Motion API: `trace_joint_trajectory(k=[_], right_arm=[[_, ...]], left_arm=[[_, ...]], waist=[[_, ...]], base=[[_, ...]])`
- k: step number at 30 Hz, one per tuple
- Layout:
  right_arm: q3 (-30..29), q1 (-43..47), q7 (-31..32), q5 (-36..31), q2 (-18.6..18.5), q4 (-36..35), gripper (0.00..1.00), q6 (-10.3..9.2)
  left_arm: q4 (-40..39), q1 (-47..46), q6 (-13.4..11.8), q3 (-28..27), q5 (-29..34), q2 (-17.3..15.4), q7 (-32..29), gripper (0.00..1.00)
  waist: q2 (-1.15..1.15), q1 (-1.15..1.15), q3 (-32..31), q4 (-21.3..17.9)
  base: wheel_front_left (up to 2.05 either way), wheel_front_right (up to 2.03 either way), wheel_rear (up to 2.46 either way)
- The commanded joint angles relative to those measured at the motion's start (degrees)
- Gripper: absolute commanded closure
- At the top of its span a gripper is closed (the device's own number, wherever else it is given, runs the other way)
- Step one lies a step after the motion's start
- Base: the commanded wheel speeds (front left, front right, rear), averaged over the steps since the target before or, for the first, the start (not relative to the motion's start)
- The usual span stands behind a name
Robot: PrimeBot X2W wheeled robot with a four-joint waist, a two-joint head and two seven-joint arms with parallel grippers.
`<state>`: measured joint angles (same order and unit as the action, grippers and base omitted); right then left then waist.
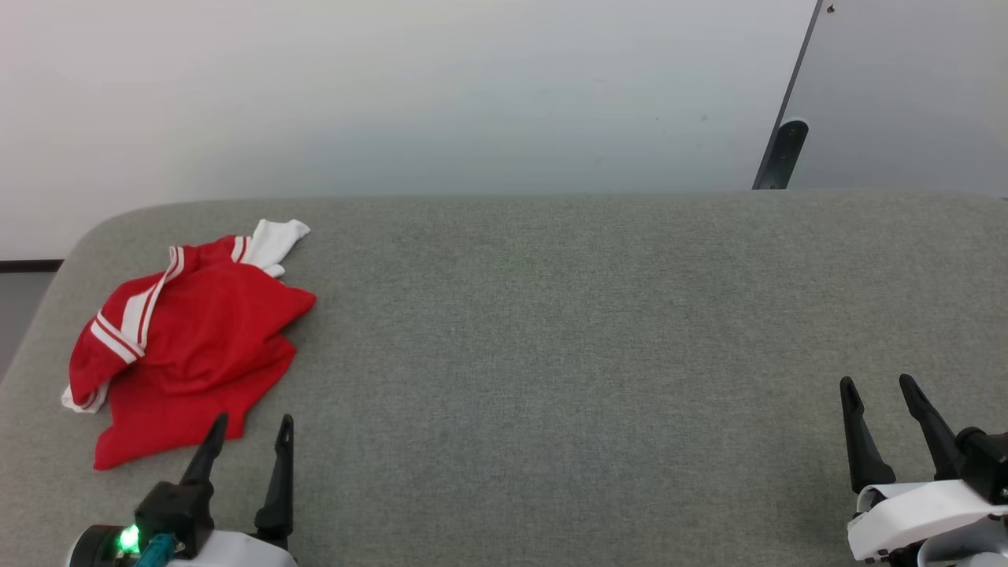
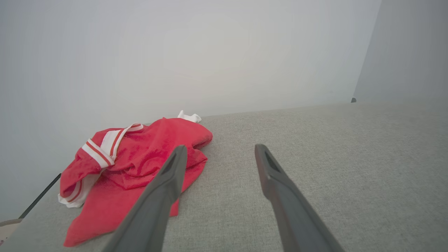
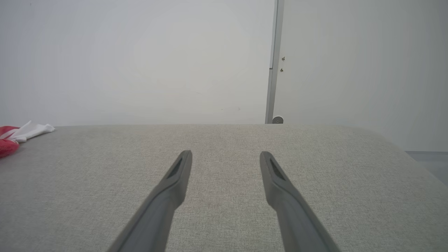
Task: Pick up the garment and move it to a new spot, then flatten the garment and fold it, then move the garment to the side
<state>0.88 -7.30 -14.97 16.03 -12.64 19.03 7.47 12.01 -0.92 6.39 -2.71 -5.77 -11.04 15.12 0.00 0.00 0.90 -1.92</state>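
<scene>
The garment [image 1: 193, 342] lies crumpled at the left end of the grey padded table [image 1: 551, 331]: bright red fabric with white panels and red-and-white stripe trim. It also appears in the left wrist view as a garment [image 2: 140, 164], and its white edge shows as a garment [image 3: 24, 132] at the far left of the right wrist view. My left gripper [image 1: 252, 424] stands open just in front of the garment's near edge, holding nothing. My right gripper [image 1: 876, 384] is open at the lower right, far from the cloth, with bare table between its fingers.
A pale wall [image 1: 394, 94] rises behind the table. A dark vertical strip with a rounded fitting [image 1: 782, 153] stands at the back right, beside a grey panel. The table's left end curves down toward the floor [image 1: 20, 307].
</scene>
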Motion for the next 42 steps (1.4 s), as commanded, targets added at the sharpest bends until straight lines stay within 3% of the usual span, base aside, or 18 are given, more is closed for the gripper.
trace_joint_trajectory(k=[1,14,21,31,42], right_arm=[[-0.1,0.9,-0.3,0.0,0.1,-0.2,0.0,0.04],[0.1,0.4,-0.3,4.1,0.2,-0.4,0.0,0.04],[2.2,-0.2,-0.3,4.9,-0.7,0.4,0.0,0.04],[6.5,-1.5,-0.3,6.3,-1.2,2.6,0.0,0.04],[20.9,-13.8,-0.1,9.4,-1.9,7.9,0.0,0.03]], left_arm=[[0.2,-0.3,0.3,-0.3,-0.5,0.2,0.1,0.0],[0.9,-1.4,0.7,-0.6,-3.7,0.8,0.0,0.0],[2.3,-0.9,0.6,-1.5,-4.9,1.3,0.0,0.0],[4.0,0.1,-0.1,-2.2,-5.4,1.4,0.0,0.0],[-4.9,6.7,-3.9,-9.5,-8.4,5.2,0.0,0.0]], waist=[[0.0,0.0,0.1,0.1],[0.0,0.0,-0.1,3.7],[0.0,0.0,-1.6,12.6],[0.0,0.0,-3.4,29.5],[0.0,0.0,0.9,33.1]], base=[[0.0,0.0,0.0],[0.0,0.0,0.0],[0.0,0.0,0.0],[0.0,0.0,0.0],[0.0,0.0,0.0]])
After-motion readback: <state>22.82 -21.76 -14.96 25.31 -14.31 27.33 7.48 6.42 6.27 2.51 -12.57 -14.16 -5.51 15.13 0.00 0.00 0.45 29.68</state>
